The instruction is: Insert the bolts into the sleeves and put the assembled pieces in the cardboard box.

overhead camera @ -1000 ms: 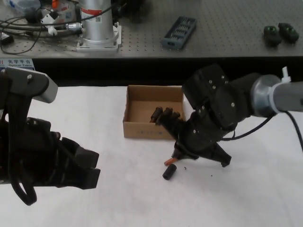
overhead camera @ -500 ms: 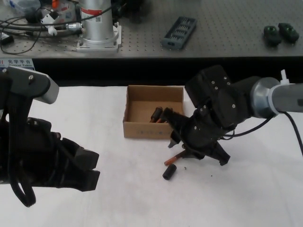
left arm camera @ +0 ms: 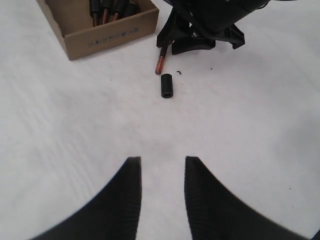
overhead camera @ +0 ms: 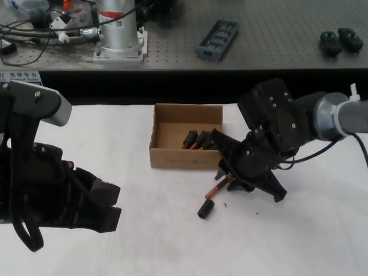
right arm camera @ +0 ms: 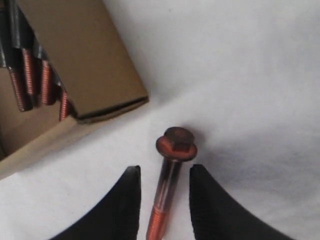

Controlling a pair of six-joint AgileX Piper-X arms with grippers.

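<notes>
A copper bolt (right arm camera: 169, 172) lies on the white cloth just in front of the cardboard box (right arm camera: 85, 60). My right gripper (right arm camera: 165, 170) is open and low over it, one finger on each side of the shank, with a gap on both sides. In the high view the right gripper (overhead camera: 229, 178) sits over the bolt (overhead camera: 217, 188), and a loose black sleeve (overhead camera: 206, 209) lies just nearer. Several assembled pieces (overhead camera: 198, 140) lie inside the box (overhead camera: 172, 156). My left gripper (left arm camera: 161, 160) is open and empty, well short of the sleeve (left arm camera: 166, 85) and bolt (left arm camera: 160, 62).
White cloth (overhead camera: 172, 241) covers the bench around the box. Behind it runs a perforated metal table with a metal post (overhead camera: 118, 26), cables, a blue tray (overhead camera: 217, 38) and two small black parts (overhead camera: 340, 40). The left arm (overhead camera: 46, 190) occupies the near left.
The right arm has shifted right and away from the box's front edge, and its open gripper now straddles the bolt. More of the bolt shows. The left arm has not moved.
</notes>
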